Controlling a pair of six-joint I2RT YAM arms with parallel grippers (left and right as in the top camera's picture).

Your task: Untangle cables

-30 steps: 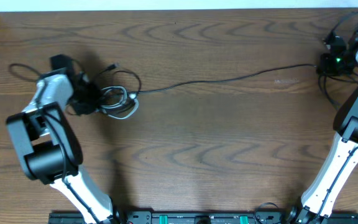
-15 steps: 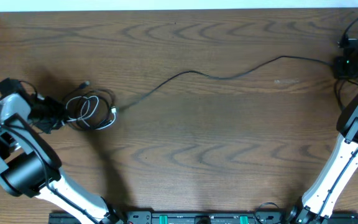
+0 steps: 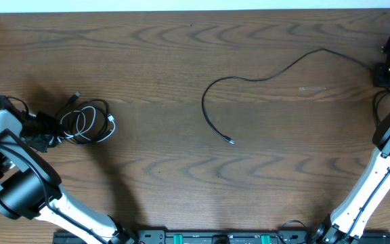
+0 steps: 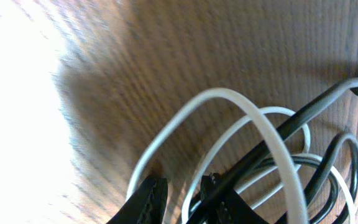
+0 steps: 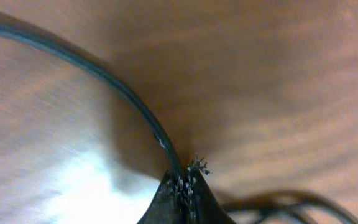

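A tangle of the white cable (image 3: 80, 123) and a black cable (image 3: 101, 107) lies at the far left. My left gripper (image 3: 48, 131) is partly open on its left side. In the left wrist view the jaws (image 4: 180, 186) pinch a white cable loop (image 4: 229, 96), and a black cable (image 4: 316, 109) crosses the right finger. A second long black cable (image 3: 269, 76) lies apart from the tangle. It curves from its free plug end (image 3: 231, 141) at mid-table to my right gripper (image 3: 383, 71) at the far right. In the right wrist view the jaws (image 5: 184, 180) are shut on this cable (image 5: 104, 74).
The wooden table's far edge (image 3: 181, 11) runs along the top. The arms' base rail (image 3: 215, 237) is at the front. The right arm's own thick black wire (image 3: 378, 102) loops beside it. The left arm (image 3: 19, 183) fills the front left corner.
My left gripper dragged the tangle to the left. My right gripper moved right. The long black cable slipped out of the tangle and its free end now lies at mid-table.
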